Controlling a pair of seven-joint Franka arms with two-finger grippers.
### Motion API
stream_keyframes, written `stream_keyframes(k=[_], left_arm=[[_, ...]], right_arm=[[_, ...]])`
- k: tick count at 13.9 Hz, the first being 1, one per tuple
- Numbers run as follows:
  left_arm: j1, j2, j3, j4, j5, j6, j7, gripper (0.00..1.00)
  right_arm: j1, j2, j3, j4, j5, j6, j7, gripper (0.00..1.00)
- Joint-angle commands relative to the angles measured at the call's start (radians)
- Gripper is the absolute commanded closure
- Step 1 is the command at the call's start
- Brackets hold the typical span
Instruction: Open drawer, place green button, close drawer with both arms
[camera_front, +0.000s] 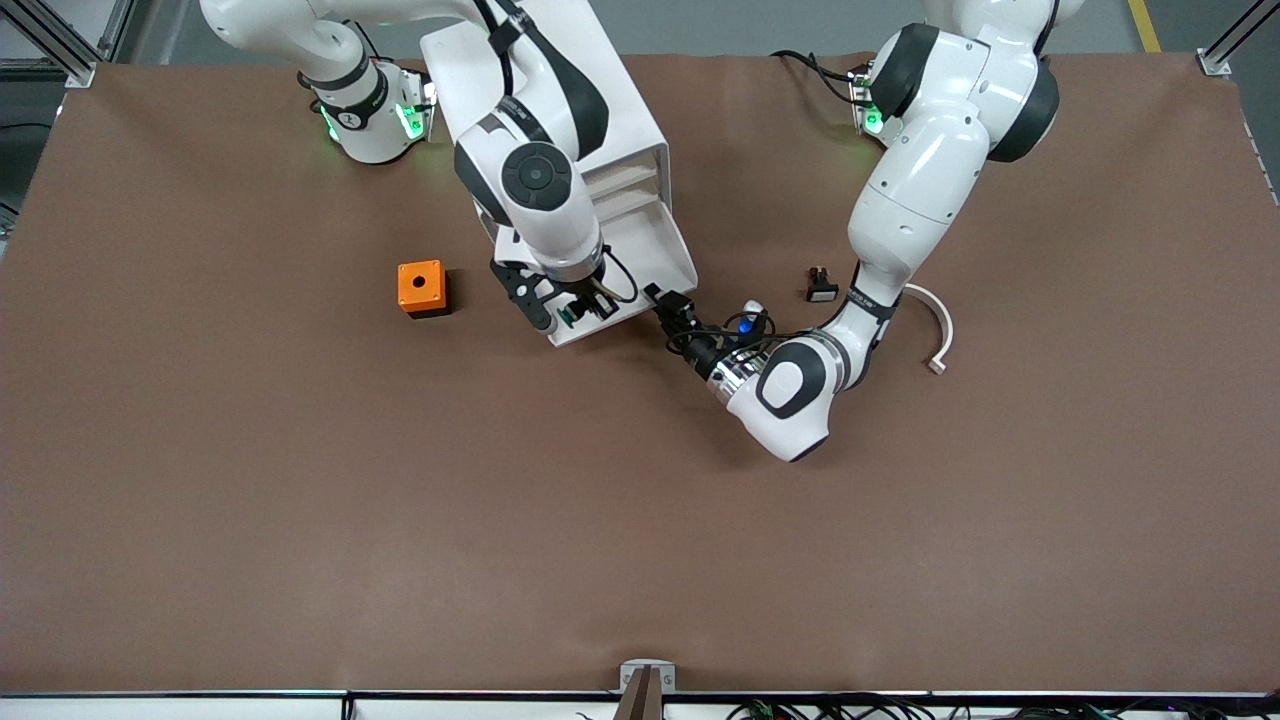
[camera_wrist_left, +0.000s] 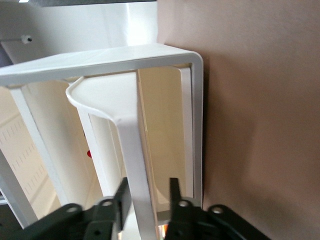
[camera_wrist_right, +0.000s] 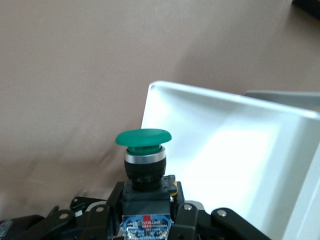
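Observation:
The white cabinet (camera_front: 625, 115) lies at the back middle of the table, and one drawer (camera_front: 655, 250) is pulled out toward the front camera. My left gripper (camera_front: 668, 303) is at the drawer's front corner toward the left arm's end. In the left wrist view its fingers (camera_wrist_left: 122, 192) sit astride the drawer's front wall (camera_wrist_left: 136, 150), opening. My right gripper (camera_front: 575, 310) is over the drawer's front edge. It is shut on the black body of the green-capped button (camera_wrist_right: 143, 137), with the drawer's tray (camera_wrist_right: 225, 150) beside it.
An orange box (camera_front: 421, 288) stands toward the right arm's end, beside the drawer. A black button with a white cap (camera_front: 821, 287) and a curved white part (camera_front: 938, 330) lie toward the left arm's end. Brown table stretches nearer the front camera.

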Motion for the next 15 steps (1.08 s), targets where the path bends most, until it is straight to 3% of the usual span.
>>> stream_keyframes(k=[1, 5, 8, 12, 15], left_arm=[[0.005, -0.013, -0.001, 0.027, -0.018, -0.001, 0.107, 0.0], [0.046, -0.036, 0.021, 0.103, -0.004, -0.001, 0.325, 0.0], [0.009, -0.071, 0.125, 0.172, 0.017, 0.013, 0.566, 0.0], [-0.115, -0.148, 0.293, 0.174, 0.071, 0.121, 0.882, 0.0], [-0.218, -0.201, 0.373, 0.169, 0.195, 0.245, 1.002, 0.0]], right_arm=[[0.029, 0.024, -0.012, -0.006, 0.001, 0.023, 0.073, 1.0], [0.041, 0.046, -0.01, -0.006, 0.002, 0.024, 0.146, 1.0], [0.058, 0.053, -0.01, -0.006, 0.002, 0.023, 0.198, 1.0], [0.071, 0.078, -0.01, 0.007, 0.005, 0.026, 0.238, 0.99], [0.087, 0.09, -0.01, 0.017, 0.013, 0.03, 0.266, 0.99]])
